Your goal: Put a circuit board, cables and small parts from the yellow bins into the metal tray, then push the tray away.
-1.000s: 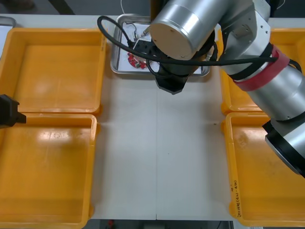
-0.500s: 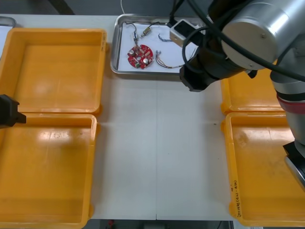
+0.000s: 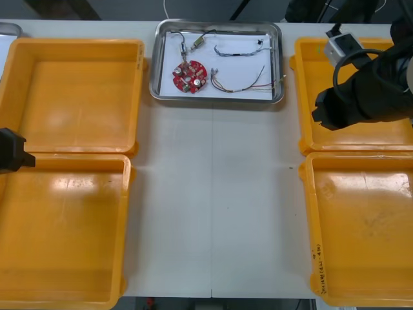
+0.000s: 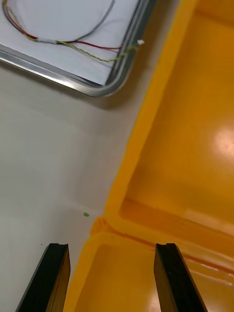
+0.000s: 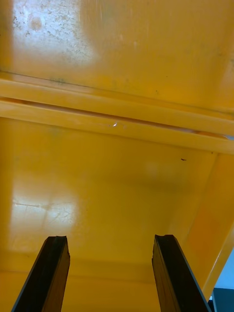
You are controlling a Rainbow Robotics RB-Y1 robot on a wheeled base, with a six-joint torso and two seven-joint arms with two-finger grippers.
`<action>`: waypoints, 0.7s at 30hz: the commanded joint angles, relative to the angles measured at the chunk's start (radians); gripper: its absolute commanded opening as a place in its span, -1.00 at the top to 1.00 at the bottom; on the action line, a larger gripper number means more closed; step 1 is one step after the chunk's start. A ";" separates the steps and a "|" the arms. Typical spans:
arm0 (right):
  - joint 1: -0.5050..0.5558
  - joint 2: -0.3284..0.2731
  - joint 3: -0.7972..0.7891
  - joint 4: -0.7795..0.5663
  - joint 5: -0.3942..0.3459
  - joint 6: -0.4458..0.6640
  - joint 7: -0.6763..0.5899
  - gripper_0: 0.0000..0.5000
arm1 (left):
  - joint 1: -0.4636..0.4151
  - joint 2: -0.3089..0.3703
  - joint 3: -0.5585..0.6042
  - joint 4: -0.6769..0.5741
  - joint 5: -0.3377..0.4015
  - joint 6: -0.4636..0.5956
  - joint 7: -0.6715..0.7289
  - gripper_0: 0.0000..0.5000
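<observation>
Front view: light desk (image 3: 213, 194) w/ four yellow bins (image 3: 71, 90), two per side, all bare inside. Right arm (image 3: 371, 93) hangs over the far right bin, near its inner rim. Left arm is parked at the desk's left edge, over the seam btwn the two left bins. Metal tray (image 3: 155, 71) sits at the far edge of the desk btwn the two far bins, white inside, close to both. Right pincer (image 4: 112, 249): fingers spread, nothing btwn them, above the spot where the two right bins' rims meet, w/ bare desk beside one finger; the tray's corner lies farther off beyond the fingers. Left pincer (image 5: 110, 241): also spread, empty, over bin floor and a rim. Inside the tray: round red circuit board (image 3: 189, 76) toward its left side; red and yellow cable (image 3: 242, 86) beside the board, one end reaching the tray's right rim; blue and white cable (image 3: 235, 50) behind that; black cable (image 3: 205, 32) and a small metal part (image 3: 196, 44) behind the board, near the far rim.
</observation>
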 commanded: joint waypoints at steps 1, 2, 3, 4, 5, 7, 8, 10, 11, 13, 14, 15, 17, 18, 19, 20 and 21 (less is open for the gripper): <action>0.082 -0.052 -0.142 -0.037 -0.048 0.003 -0.012 -1.00 | 0.016 0.044 0.029 -0.028 0.007 0.007 -0.076 -1.00; 0.104 -0.056 -0.172 -0.037 -0.062 0.003 -0.014 -1.00 | 0.016 0.044 0.029 -0.028 0.007 0.007 -0.076 -1.00; 0.127 -0.061 -0.205 -0.036 -0.074 0.003 -0.015 -1.00 | 0.016 0.044 0.029 -0.028 0.007 0.007 -0.076 -1.00; 0.136 -0.064 -0.220 -0.037 -0.080 0.003 -0.015 -1.00 | 0.016 0.044 0.029 -0.028 0.007 0.007 -0.076 -1.00; 0.165 -0.072 -0.257 -0.037 -0.099 0.003 -0.015 -1.00 | 0.016 0.044 0.029 -0.028 0.007 0.007 -0.076 -1.00; 0.199 -0.079 -0.298 -0.040 -0.119 0.003 -0.015 -1.00 | 0.016 0.044 0.029 -0.028 0.007 0.007 -0.076 -1.00; 0.223 -0.082 -0.324 -0.048 -0.126 0.003 -0.017 -1.00 | 0.016 0.044 0.029 -0.028 0.007 0.007 -0.076 -1.00; 0.260 -0.092 -0.349 -0.063 -0.130 0.003 -0.015 -1.00 | 0.016 0.044 0.029 -0.028 0.007 0.007 -0.076 -1.00; 0.283 -0.098 -0.361 -0.079 -0.130 0.003 -0.018 -1.00 | 0.016 0.044 0.029 -0.028 0.007 0.007 -0.076 -1.00; 0.317 -0.104 -0.376 -0.100 -0.123 0.003 -0.020 -1.00 | 0.016 0.044 0.029 -0.028 0.007 0.007 -0.076 -1.00; 0.335 -0.104 -0.389 -0.111 -0.120 0.003 -0.020 -1.00 | 0.016 0.044 0.029 -0.028 0.007 0.007 -0.076 -1.00; 0.342 -0.105 -0.395 -0.114 -0.120 0.003 -0.021 -1.00 | 0.016 0.044 0.029 -0.028 0.007 0.007 -0.076 -1.00; 0.365 -0.104 -0.422 -0.117 -0.123 0.003 -0.015 -1.00 | 0.016 0.044 0.029 -0.028 0.007 0.007 -0.076 -1.00; 0.368 -0.105 -0.429 -0.117 -0.125 0.003 -0.015 -1.00 | 0.016 0.044 0.029 -0.028 0.007 0.007 -0.076 -1.00; 0.374 -0.105 -0.436 -0.116 -0.125 0.003 -0.014 -1.00 | 0.016 0.044 0.029 -0.028 0.007 0.007 -0.076 -1.00; 0.377 -0.107 -0.444 -0.116 -0.125 0.003 -0.012 -1.00 | 0.016 0.044 0.029 -0.028 0.007 0.007 -0.076 -1.00; 0.378 -0.107 -0.447 -0.116 -0.125 0.003 -0.012 -1.00 | 0.016 0.044 0.029 -0.028 0.007 0.007 -0.076 -1.00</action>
